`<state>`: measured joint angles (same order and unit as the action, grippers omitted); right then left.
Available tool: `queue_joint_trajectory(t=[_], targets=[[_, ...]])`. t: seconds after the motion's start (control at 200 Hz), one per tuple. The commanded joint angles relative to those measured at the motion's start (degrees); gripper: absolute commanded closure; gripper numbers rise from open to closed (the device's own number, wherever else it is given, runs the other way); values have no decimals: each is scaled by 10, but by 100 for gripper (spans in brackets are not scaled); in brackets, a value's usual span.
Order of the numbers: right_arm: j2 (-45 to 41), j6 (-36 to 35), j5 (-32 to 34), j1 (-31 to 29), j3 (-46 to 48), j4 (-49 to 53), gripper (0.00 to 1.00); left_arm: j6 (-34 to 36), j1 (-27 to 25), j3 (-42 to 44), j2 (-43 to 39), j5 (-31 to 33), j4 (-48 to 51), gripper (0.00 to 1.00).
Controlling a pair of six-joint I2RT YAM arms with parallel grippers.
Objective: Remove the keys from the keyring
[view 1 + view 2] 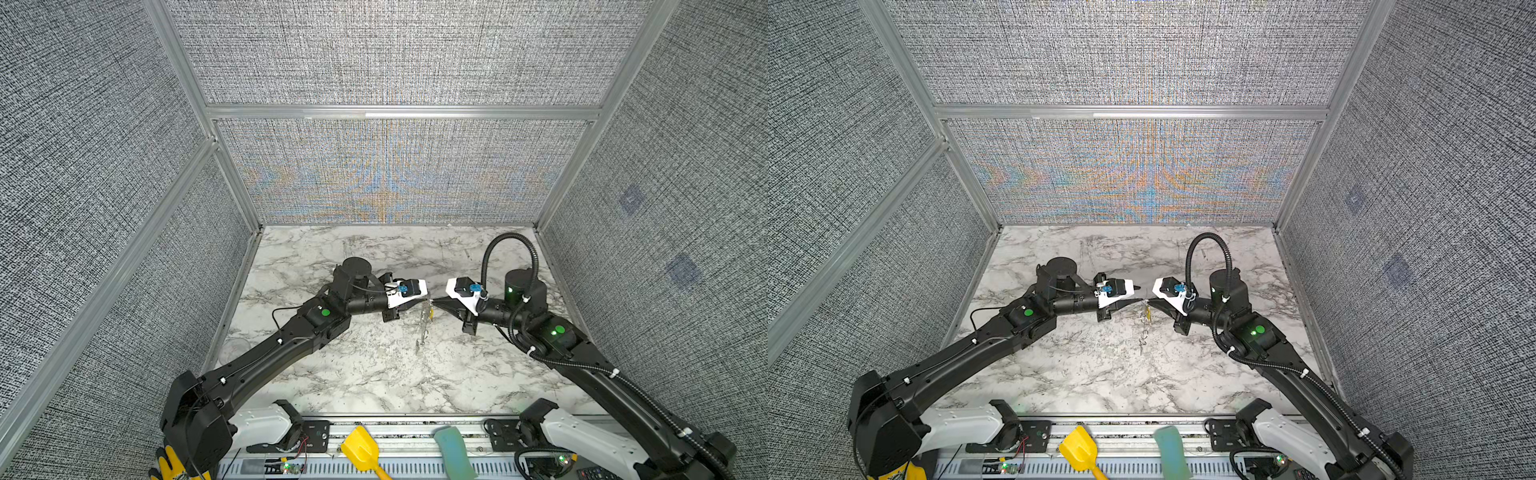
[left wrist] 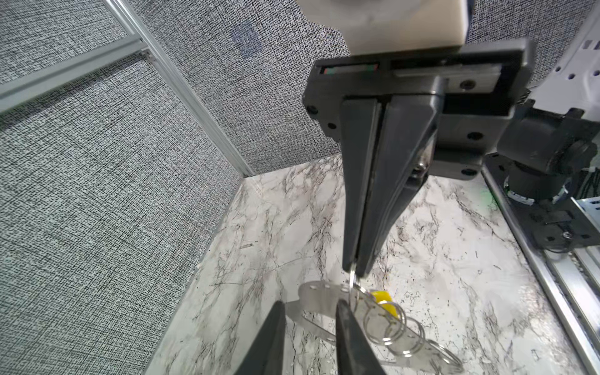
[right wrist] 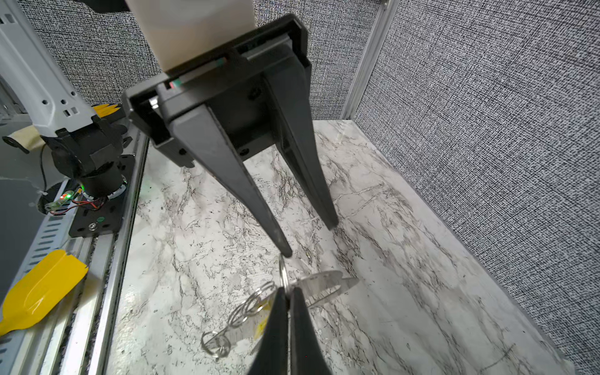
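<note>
keys (image 1: 431,313) too small, top views

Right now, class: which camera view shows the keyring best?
The left wrist view: the keyring faces it, holes visible. The right wrist view shows only part; in both top views it is a thin sliver.

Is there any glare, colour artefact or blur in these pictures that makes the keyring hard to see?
In both top views rainbow moiré covers the back wall panel, and the keyring nearly vanishes against the marble table. In the left wrist view it shines pale; in the right wrist view the split rings look soft.
</note>
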<state>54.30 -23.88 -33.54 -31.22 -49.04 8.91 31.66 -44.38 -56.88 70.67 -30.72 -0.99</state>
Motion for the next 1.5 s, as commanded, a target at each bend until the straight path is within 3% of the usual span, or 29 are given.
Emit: queue_joint_trajectory(t=[0.0,0.505,0.926,1.056,1.261,1.356,1.496], targets=[[-2,-9,5,-2,-5,-1,100,1,0,2,-11,6,-4,70],[0,-7,6,-4,-7,-10,100,-7,-13,-14,16,-32,8,72],[-1,-10,5,-7,-7,-17,100,-11,-13,-15,24,-40,4,88],[-2,-11,12,-6,-4,-23,100,-11,-13,-17,25,-42,5,100],[-30,-25,82,-7,20,-31,70,-37,-13,-16,24,-47,-16,100],[-48,-26,124,-7,46,-32,65,-49,-13,-12,23,-48,-30,100],[-68,-4,128,-8,86,-43,63,-65,-13,-3,20,-52,-51,100]])
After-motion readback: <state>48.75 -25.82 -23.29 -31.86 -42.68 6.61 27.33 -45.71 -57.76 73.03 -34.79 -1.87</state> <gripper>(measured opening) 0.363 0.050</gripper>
